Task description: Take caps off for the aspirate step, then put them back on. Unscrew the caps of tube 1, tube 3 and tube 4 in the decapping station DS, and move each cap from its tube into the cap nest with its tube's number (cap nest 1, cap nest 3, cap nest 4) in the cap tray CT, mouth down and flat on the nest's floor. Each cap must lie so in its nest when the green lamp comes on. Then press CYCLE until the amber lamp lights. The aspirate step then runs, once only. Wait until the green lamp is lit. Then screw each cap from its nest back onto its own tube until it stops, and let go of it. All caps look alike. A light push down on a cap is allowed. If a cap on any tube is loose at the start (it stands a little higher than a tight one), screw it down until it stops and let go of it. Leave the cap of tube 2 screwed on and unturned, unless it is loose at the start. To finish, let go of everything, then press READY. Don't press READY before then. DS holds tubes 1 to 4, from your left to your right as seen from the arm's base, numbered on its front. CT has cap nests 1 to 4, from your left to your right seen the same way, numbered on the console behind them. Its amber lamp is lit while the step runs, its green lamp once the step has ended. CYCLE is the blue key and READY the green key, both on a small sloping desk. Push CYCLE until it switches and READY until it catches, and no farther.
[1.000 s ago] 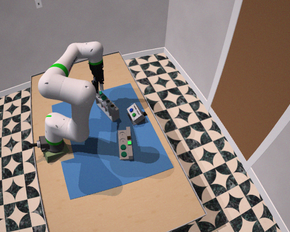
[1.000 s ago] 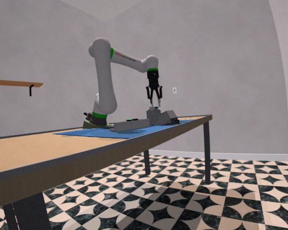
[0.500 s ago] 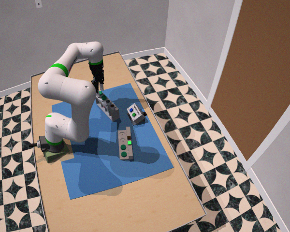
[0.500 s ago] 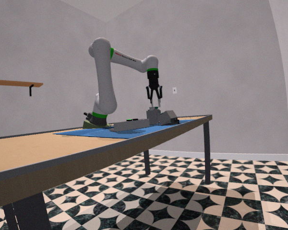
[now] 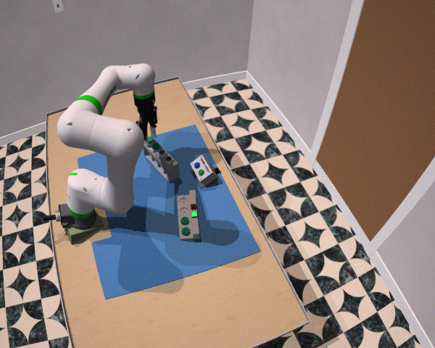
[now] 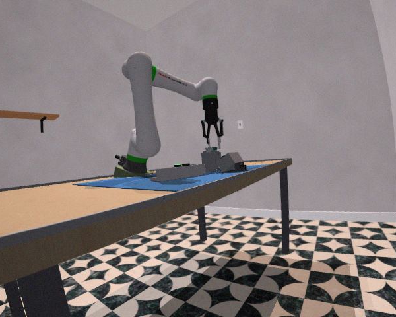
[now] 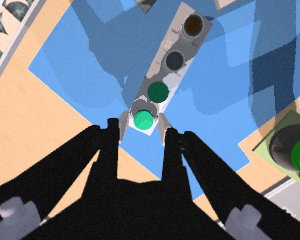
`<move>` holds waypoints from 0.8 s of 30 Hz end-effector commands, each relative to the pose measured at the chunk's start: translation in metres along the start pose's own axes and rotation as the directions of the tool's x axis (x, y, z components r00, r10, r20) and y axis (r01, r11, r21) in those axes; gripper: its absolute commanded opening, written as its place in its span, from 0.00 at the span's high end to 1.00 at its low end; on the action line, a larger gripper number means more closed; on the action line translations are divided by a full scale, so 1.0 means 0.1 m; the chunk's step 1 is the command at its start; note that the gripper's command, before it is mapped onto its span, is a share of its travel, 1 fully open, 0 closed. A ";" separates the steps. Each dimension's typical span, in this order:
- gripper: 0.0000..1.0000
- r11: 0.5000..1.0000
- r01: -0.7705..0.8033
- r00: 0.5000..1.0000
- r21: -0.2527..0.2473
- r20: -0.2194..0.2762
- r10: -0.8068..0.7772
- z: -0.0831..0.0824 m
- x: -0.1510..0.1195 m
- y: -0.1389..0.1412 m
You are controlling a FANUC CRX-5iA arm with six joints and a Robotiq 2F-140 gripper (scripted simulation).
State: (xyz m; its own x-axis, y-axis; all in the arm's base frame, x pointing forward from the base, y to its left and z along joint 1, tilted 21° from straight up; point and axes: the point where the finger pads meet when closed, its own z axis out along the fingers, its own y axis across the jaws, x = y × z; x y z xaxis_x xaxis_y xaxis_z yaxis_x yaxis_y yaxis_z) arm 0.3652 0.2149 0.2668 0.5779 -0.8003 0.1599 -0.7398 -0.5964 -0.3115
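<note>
My pincer [image 7: 142, 131] hangs part-open over the end cap [image 7: 143, 119] of the decapping station [image 7: 165, 75], fingers clear either side, gripping nothing.

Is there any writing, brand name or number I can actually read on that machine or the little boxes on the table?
None can be read.
Red lettering on the arm's upper link: too blurred.
Dark line of print on the sloping key desk: too small.
Numbers on the tube station and cap tray: not legible.

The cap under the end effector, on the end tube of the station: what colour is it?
Bright green. The cap shows best in the wrist view, between the open end effector's fingers.
</note>
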 end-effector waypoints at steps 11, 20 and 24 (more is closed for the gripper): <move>1.00 1.000 0.000 1.000 0.000 0.000 0.000 0.01 0.00 0.00; 1.00 0.995 -0.100 0.995 0.001 0.000 0.100 0.01 0.00 0.00; 1.00 0.973 -0.231 0.973 0.000 0.000 0.231 0.01 0.00 0.00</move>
State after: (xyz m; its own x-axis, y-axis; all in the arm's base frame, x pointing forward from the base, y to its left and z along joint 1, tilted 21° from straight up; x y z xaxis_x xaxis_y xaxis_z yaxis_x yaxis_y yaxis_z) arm 0.3655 0.2148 0.2660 0.4968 -0.8592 0.1224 -0.7979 -0.5077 -0.3250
